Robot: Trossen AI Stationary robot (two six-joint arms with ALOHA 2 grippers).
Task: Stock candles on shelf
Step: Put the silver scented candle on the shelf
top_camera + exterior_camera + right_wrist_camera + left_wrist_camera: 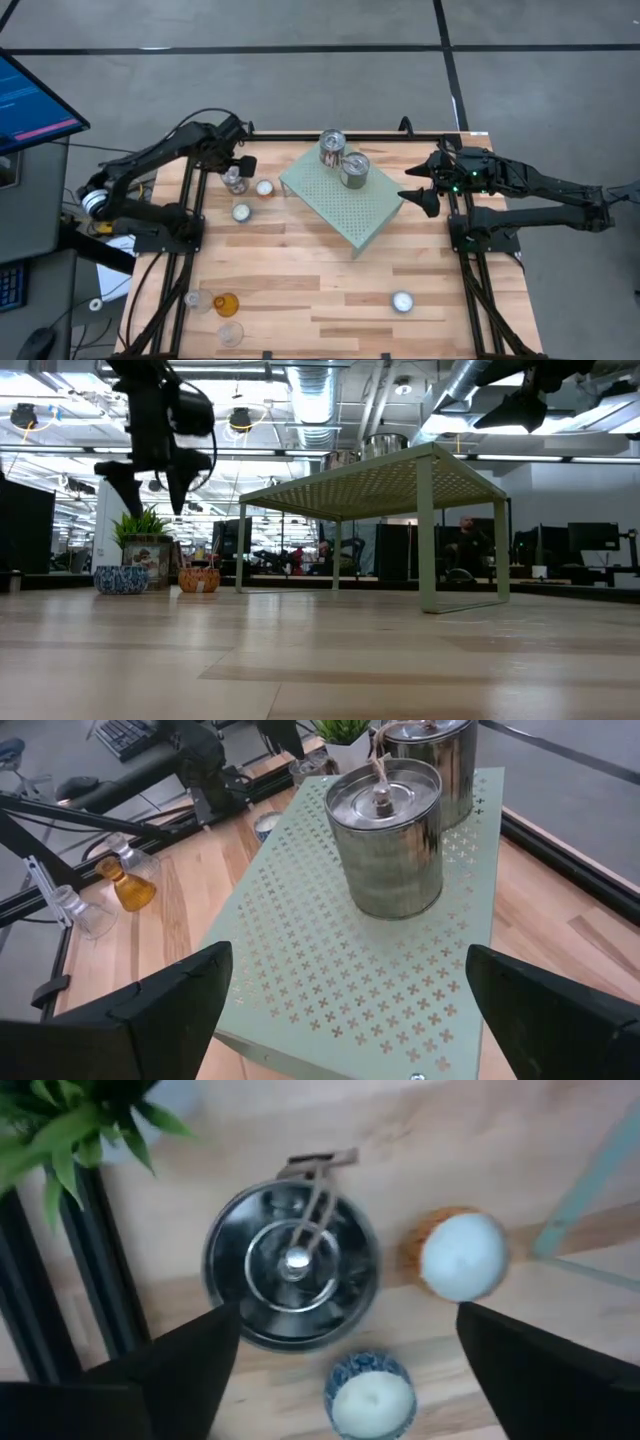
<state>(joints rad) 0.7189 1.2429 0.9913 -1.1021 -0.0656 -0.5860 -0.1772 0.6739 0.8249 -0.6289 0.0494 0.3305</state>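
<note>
The mint-green perforated shelf (350, 205) stands on its legs mid-table, with two silver tins (332, 146) (355, 169) standing on its far end. A third silver tin (292, 1265) stands on the wood at the far left. My left gripper (345, 1320) hovers open above this tin, its fingers wide to either side and touching nothing. Beside the tin stand a white candle in an orange holder (462, 1255) and one in a blue patterned holder (370, 1398). My right gripper (350, 960) is open and empty at the shelf's right side (418, 188).
A green potted plant (60, 1130) stands right beside the third tin. Two clear glass holders (198, 300) (230, 333) and an amber one (226, 303) stand at the near left corner. A white tealight (402, 301) stands near the front right. The shelf's near half (330, 990) is bare.
</note>
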